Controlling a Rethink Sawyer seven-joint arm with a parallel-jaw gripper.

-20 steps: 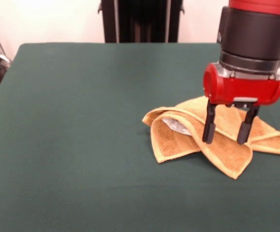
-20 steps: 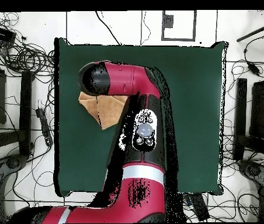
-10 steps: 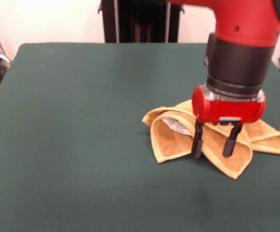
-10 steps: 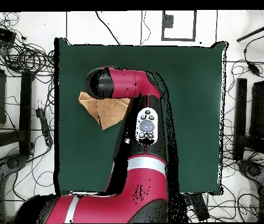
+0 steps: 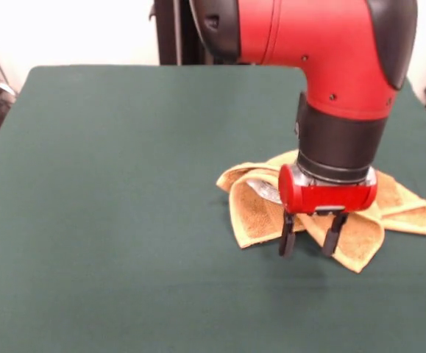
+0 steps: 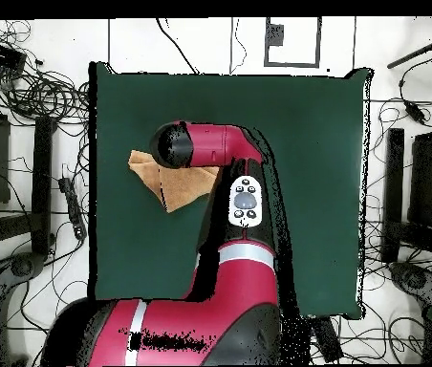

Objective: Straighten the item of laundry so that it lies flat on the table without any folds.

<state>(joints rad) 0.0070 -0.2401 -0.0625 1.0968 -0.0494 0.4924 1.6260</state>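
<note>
Towel (image 5: 260,213): a golden-orange terry cloth, seen bunched and folded over itself in several flaps at the right of the front view, a little below centre; in the overhead view it is partly hidden under the arm at the left of the table.
Tag (image 5: 267,192): a small pale patch is glimpsed inside the upper left fold.
Handling: the cloth is judged light, soft and limp, with a rough pile that should not slip; any lifted edge is expected to drag the rest along.
Hold: a hemmed corner or outer flap edge, such as the lower flap near the fingertips, is judged the best place to pinch.
Gripper (image 5: 308,241): its two dark fingers are parted by a moderate gap, nothing is held between them, and the tips are seen low at the towel's front edge.
Table (image 5: 109,220): dark green cloth, bare to the left of the towel.
</note>
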